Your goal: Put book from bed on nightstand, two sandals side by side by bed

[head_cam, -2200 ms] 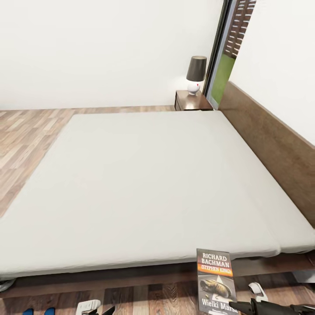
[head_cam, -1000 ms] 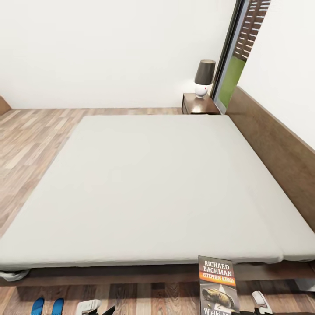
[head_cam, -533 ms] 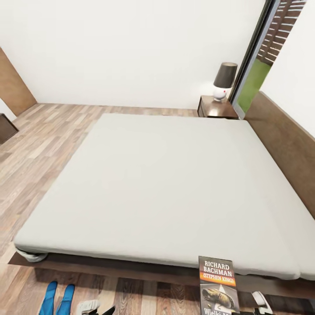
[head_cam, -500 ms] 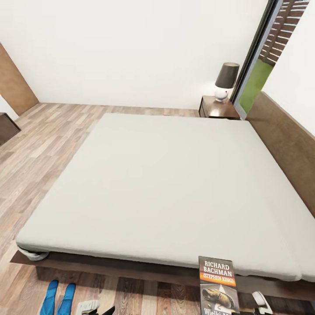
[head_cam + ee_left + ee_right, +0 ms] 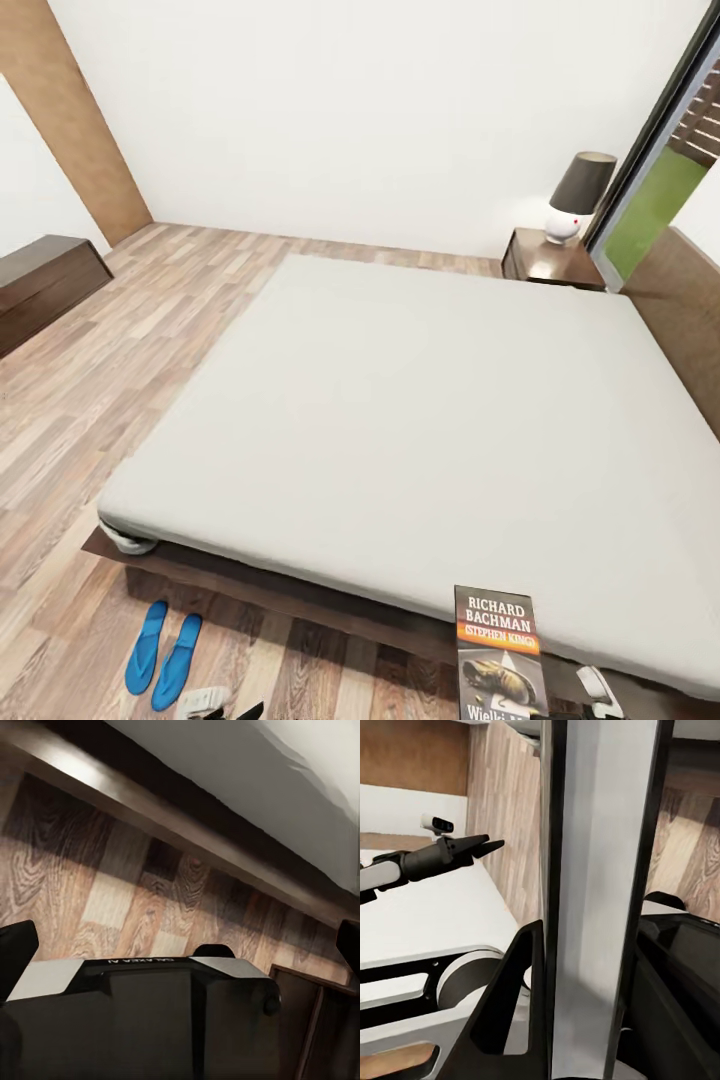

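Head view, left to right.

Dark brown cabinet (image 5: 45, 285): at the left edge, against the wall, on the wood-plank floor (image 5: 130, 370).

Sandals (image 5: 163, 647): two bright-blue flip-flops, lying side by side and nearly parallel on the floor, just beside the near left corner of the bed, soles flat.

Left tool (image 5: 225, 708): only a pale casing and a dark tip show at the bottom edge, right of the sandals. In the left wrist view its two dark fingertips (image 5: 16, 954) stand far apart at the picture's edges, spread wide with nothing between them; floor planks and the bed's dark frame lie beyond.

Bed (image 5: 420, 420): large, low, with a dark brown frame and a plain pale mattress, its top bare; the headboard (image 5: 690, 310) runs along the right edge.

Book (image 5: 499, 655): black cover, white lettering "RICHARD BACHMAN", orange band, picture below. It stands upright in front of the bed's near edge, its lower end cut off by the bottom edge. In the right wrist view the book (image 5: 600, 892) runs edge-on between the right tool's fingers, which pinch it.

Nightstand (image 5: 553, 260): dark brown, at the bed's far corner near the headboard, carrying a lamp (image 5: 575, 195) with a dark shade and white base.

Window (image 5: 665, 180): black-framed, right of the nightstand, green showing outside.
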{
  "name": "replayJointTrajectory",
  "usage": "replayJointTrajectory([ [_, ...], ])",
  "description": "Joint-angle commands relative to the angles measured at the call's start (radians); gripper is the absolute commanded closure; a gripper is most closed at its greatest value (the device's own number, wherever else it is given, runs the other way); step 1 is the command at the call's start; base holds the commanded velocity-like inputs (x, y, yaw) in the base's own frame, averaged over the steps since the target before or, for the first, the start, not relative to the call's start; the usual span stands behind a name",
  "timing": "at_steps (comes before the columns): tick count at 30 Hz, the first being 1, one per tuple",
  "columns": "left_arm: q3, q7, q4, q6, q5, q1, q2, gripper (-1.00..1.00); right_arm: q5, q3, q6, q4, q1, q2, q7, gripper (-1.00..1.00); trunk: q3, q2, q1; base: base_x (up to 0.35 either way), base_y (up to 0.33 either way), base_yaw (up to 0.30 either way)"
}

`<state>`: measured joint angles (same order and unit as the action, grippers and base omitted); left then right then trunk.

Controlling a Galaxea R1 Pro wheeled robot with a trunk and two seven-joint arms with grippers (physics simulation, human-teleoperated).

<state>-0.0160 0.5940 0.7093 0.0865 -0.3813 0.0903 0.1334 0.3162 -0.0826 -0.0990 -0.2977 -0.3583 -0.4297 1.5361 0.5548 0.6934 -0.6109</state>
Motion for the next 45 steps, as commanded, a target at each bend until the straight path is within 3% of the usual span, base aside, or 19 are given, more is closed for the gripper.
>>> replayJointTrajectory([
  [1, -0.001, 0.007, 0.001, 0.015, -0.007, 0.001, 0.000, -1.00, 0.011, -0.008, -0.012, 0.000, 0.000, -0.002, 0.004, 1.00, -0.002, -0.006, 0.004, 0.000, 0.000, 0.292],
  [6, 0.001, 0.009, 0.005, 0.046, -0.001, 0.007, -0.002, -1.00, 0.012, -0.007, -0.012, 0.000, 0.000, -0.007, 0.007, 1.00, -0.018, -0.041, 0.023, 0.000, 0.000, 0.291],
  [10, 0.008, 0.011, 0.021, 0.138, 0.003, 0.021, -0.001, -1.00, 0.012, -0.007, -0.012, 0.000, 0.000, -0.009, 0.012, 1.00, -0.029, -0.069, 0.038, 0.000, 0.000, 0.291],
  [14, 0.017, 0.011, 0.098, 0.236, 0.051, 0.070, 0.002, -1.00, 0.013, -0.006, -0.012, 0.000, 0.000, -0.009, 0.013, 1.00, -0.040, -0.097, 0.054, 0.000, 0.000, 0.291],
  [17, 0.020, 0.010, 0.118, 0.273, 0.139, 0.091, 0.001, -1.00, 0.013, -0.005, -0.011, 0.012, 0.000, -0.010, 0.011, 1.00, -0.048, -0.118, 0.065, 0.000, 0.000, 0.290],
  [19, 0.027, 0.005, 0.104, 0.280, 0.222, 0.097, -0.007, -1.00, 0.013, -0.003, -0.011, 0.041, 0.000, -0.010, 0.007, 1.00, -0.053, -0.132, 0.073, 0.000, 0.000, 0.290],
  [21, 0.040, -0.004, 0.043, 0.271, 0.314, 0.100, -0.031, -1.00, 0.014, -0.001, -0.011, 0.066, 0.000, -0.010, 0.005, 1.00, -0.059, -0.146, 0.080, 0.000, 0.000, 0.290],
  [23, 0.046, -0.022, -0.040, 0.222, 0.396, 0.101, -0.055, -1.00, 0.015, 0.000, -0.011, 0.078, 0.000, -0.011, 0.003, 1.00, -0.064, -0.160, 0.088, 0.000, 0.000, 0.290],
  [25, 0.046, -0.061, -0.109, 0.109, 0.440, 0.101, -0.067, -1.00, 0.015, 0.001, -0.011, 0.083, 0.000, -0.011, 0.001, 1.00, -0.070, -0.174, 0.096, 0.000, 0.000, 0.290],
  [28, 0.045, -0.085, -0.140, 0.001, 0.445, 0.101, -0.072, -1.00, 0.015, 0.000, -0.011, 0.085, 0.001, -0.010, -0.007, 1.00, -0.071, -0.181, 0.100, 0.000, 0.000, 0.290],
  [29, 0.046, -0.092, -0.148, -0.033, 0.432, 0.101, -0.087, -1.00, 0.015, 0.000, -0.011, 0.086, 0.000, -0.009, -0.038, 1.00, -0.071, -0.181, 0.100, 0.000, 0.000, 0.290],
  [35, 0.047, -0.094, -0.151, -0.044, 0.403, 0.101, -0.112, -1.00, 0.015, -0.002, -0.010, 0.086, 0.000, -0.006, -0.073, 1.00, -0.069, -0.181, 0.100, 0.000, 0.000, 0.290],
  [45, 0.045, -0.094, -0.151, -0.045, 0.392, 0.101, -0.116, -1.00, 0.015, 0.000, -0.011, 0.087, 0.000, -0.004, -0.077, 1.00, -0.065, -0.181, 0.100, 0.000, 0.000, 0.287],
])
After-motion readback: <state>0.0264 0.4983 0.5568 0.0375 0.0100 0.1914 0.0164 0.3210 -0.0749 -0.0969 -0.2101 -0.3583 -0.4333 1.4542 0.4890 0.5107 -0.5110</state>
